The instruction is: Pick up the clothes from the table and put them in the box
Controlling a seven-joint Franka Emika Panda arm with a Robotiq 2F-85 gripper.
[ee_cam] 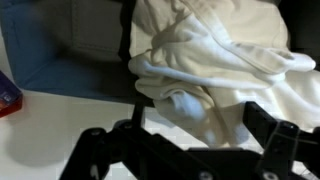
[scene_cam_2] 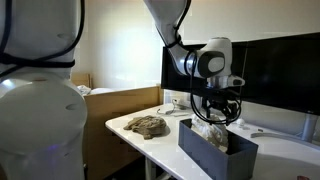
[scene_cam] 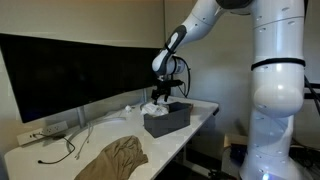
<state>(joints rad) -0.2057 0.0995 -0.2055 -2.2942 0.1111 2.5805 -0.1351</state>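
While the pincer (scene_cam_2: 218, 116) hangs above the box (scene_cam_2: 216, 153) with its jaws spread wide and nothing between them, the white garment (scene_cam_2: 211, 132) lies heaped inside those dark walls. The wrist view looks straight down on its folds (ee_cam: 215, 70), with both fingers (ee_cam: 105, 150) standing clear of the cloth. From an exterior view, part of the white fabric (scene_cam: 150, 107) seems to spill over the box's rim (scene_cam: 170, 120), though I cannot tell how much.

To my eye the job stands about half done: one piece is in and the arm is empty. The tan garment (scene_cam: 116, 155) lies crumpled on the surface (scene_cam: 105, 132), well apart from the box and towards the front edge; it shows in both exterior views (scene_cam_2: 147, 125).

The next move, I would judge, calls for coming down over a raised fold of the white garment in the box and closing on enough fabric that it does not slip. The thin dark cables (scene_cam: 62, 150) beside the tan heap should be avoided.

As for writing, I can read none: the monitor (scene_cam: 80, 70) is dark and nothing shows a legible label.
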